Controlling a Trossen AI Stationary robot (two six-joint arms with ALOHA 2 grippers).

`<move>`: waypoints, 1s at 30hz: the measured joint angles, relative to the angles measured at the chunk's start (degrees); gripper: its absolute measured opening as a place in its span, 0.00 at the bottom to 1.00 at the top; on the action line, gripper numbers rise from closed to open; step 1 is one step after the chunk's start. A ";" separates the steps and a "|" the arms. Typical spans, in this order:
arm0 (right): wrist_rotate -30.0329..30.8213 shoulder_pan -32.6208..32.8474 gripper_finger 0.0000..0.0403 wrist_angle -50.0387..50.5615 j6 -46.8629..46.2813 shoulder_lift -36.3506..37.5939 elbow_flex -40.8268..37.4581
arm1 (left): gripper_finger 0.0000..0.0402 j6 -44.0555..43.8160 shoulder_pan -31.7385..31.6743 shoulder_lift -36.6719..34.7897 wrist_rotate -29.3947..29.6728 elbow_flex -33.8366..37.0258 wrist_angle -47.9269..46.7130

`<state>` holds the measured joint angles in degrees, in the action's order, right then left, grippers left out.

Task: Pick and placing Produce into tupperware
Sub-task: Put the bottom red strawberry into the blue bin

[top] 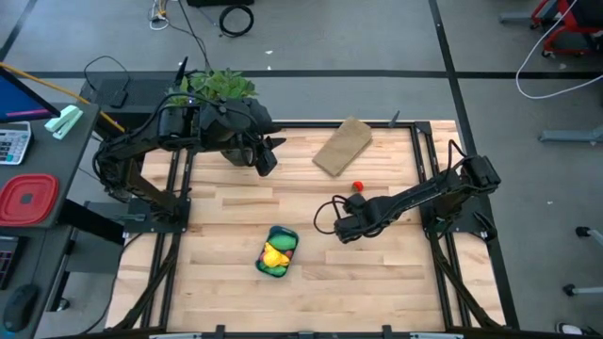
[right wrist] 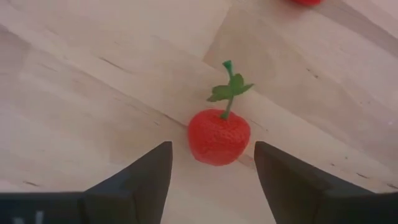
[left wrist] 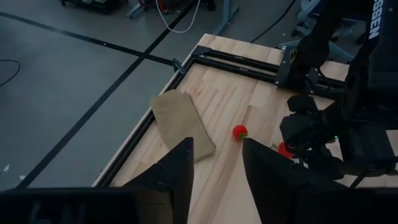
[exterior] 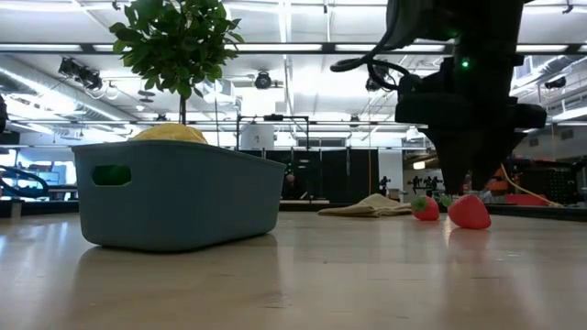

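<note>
The blue tupperware point(top: 276, 251) stands near the table's front middle and holds a yellow banana point(top: 273, 254) and green pieces; in the low view the tupperware point(exterior: 179, 197) shows yellow above its rim. Two red toy strawberries lie on the table to the right. One strawberry point(right wrist: 219, 137) lies between the fingers of my open right gripper point(right wrist: 212, 149), which points down over it point(exterior: 470, 212) with the fingers apart from it. The other strawberry point(top: 357, 186) lies free just beyond. My left gripper point(left wrist: 217, 168) hangs open and high at the far left point(top: 267, 158).
A tan folded cloth point(top: 342, 146) lies at the table's far side, right of centre. A potted leafy plant point(top: 215, 85) stands behind the left arm. A red square container point(top: 26, 200) sits on the side desk to the left. Bare wood lies between tupperware and strawberries.
</note>
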<state>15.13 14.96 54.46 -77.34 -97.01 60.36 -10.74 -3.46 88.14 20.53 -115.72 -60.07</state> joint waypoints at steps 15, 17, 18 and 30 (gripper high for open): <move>1.12 0.22 0.60 -0.71 -2.27 0.00 -2.65 | 0.37 -0.26 0.22 0.00 0.00 0.00 -0.02; 1.10 0.22 0.60 -1.56 -2.41 0.00 -3.54 | 0.36 -0.26 0.22 0.00 0.00 0.00 -0.02; 1.12 0.22 0.60 -2.29 -2.42 0.00 -3.85 | 0.36 -0.22 0.22 0.00 0.00 0.00 -0.02; 1.14 0.20 0.60 -10.02 -1.14 0.00 -7.35 | 0.36 -0.04 0.22 0.00 0.00 0.00 -0.02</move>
<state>16.27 15.16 44.44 -78.48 -97.01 53.00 -10.79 -3.25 88.14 20.53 -115.72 -60.10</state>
